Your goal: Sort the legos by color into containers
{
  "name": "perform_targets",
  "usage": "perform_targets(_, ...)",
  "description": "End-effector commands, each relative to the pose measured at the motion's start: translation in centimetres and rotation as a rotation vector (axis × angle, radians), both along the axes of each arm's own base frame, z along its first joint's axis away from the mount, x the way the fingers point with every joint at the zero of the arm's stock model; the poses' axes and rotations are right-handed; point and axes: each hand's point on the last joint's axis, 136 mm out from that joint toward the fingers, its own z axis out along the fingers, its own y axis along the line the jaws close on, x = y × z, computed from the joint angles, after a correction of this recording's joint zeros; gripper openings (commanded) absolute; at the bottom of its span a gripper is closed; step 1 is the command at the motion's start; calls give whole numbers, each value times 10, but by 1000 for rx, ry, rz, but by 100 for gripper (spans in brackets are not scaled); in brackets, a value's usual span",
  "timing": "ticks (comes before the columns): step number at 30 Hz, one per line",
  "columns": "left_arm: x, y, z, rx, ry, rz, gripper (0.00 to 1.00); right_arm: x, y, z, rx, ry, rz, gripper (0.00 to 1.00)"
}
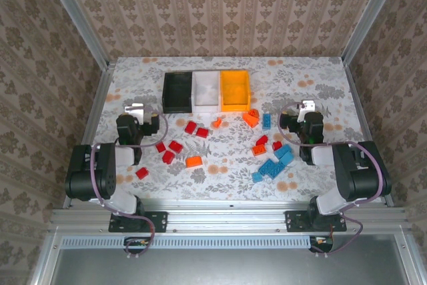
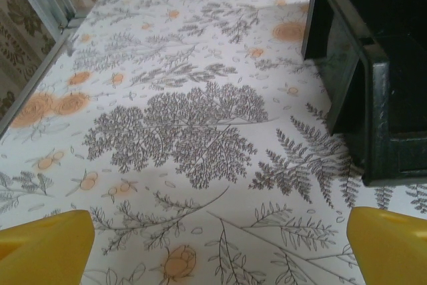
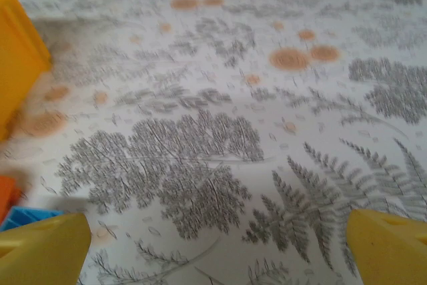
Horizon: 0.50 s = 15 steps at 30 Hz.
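Three containers stand in a row at the back middle of the table: a black bin (image 1: 177, 93), a white bin (image 1: 207, 91) and an orange-yellow bin (image 1: 235, 90). Red legos (image 1: 175, 146) lie scattered left of centre with an orange lego (image 1: 193, 161) among them. Light blue legos (image 1: 277, 161) cluster on the right, with more orange legos (image 1: 251, 119) near the yellow bin. My left gripper (image 1: 135, 108) hangs open left of the black bin (image 2: 373, 78), with bare cloth between its fingers (image 2: 47, 245). My right gripper (image 1: 305, 106) is open, right of the yellow bin (image 3: 17, 51), holding nothing.
A fern-and-flower patterned cloth (image 1: 220, 181) covers the table. Aluminium rails (image 1: 100, 98) and wallpapered walls close in the left, right and back sides. In the right wrist view, a blue lego (image 3: 23, 218) and an orange one (image 3: 5, 195) lie by the left finger.
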Motion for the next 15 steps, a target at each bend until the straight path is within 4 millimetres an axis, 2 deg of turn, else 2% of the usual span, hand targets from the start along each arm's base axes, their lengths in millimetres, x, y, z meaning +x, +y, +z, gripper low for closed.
perform_targets(1, 4, 2, 45, -9, -27, 18, 100, 9, 6, 51, -57, 3, -13, 100)
perform_targets(2, 2, 0, 60, -9, -26, 16, 100, 11, 10, 70, -63, -5, -12, 100)
perform_targets(4, -5, -6, 103, -39, -40, 9, 100, 6, 16, 112, -95, -4, -47, 100)
perform_targets(7, -16, -24, 176, -115, -123, -59, 100, -9, 19, 163, -92, 7, -115, 100)
perform_targets(8, -20, -27, 196, -156, -140, -58, 100, -15, 19, 174, -17, 13, -139, 100)
perform_targets(10, -31, -21, 229, -353, -144, 47, 100, -34, 15, 183, 217, 75, -228, 100)
perform_targets(13, -56, 1, 231, -588, -81, 283, 100, -46, 37, 185, 445, 92, -101, 100)
perform_targets(15, -60, 4, 227, -694, -136, 300, 100, -57, 34, 170, 487, 112, -132, 88)
